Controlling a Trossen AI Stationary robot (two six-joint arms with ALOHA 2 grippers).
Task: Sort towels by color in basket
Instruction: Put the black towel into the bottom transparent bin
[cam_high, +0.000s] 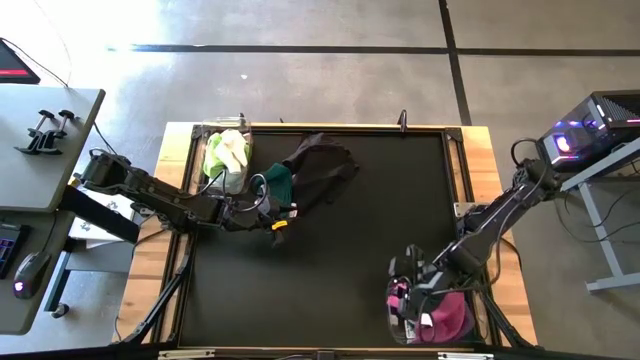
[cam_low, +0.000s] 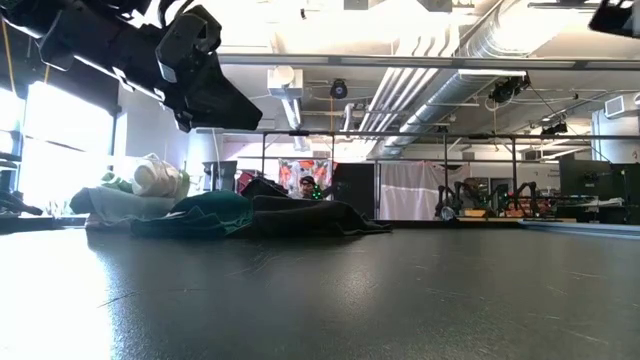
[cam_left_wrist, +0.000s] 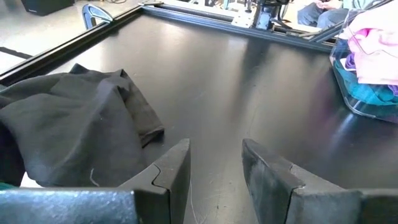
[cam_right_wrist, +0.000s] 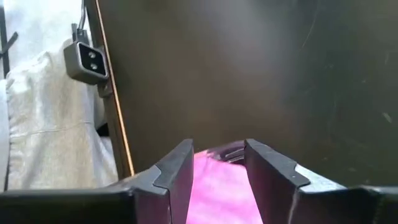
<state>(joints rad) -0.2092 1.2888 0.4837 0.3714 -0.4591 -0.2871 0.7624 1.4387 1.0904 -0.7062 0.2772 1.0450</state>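
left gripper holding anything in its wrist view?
No. The left gripper has bare table between its open fingers; the black towel lies beside it.

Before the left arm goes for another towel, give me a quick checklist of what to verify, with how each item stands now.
1. Left claw empty: ok, fingers apart with only bare mat between them.
2. Black towel within reach: ok, it lies crumpled on the mat just beside the left claw.
3. Dark teal-green towel free to pick: cannot tell, it lies against the black towel and may overlap it.
4. Far-left basket has room: cannot tell, lime green and cream-white towels are heaped in it.
5. Right claw out of the way: ok, it hangs over the magenta towel at the near-right basket.
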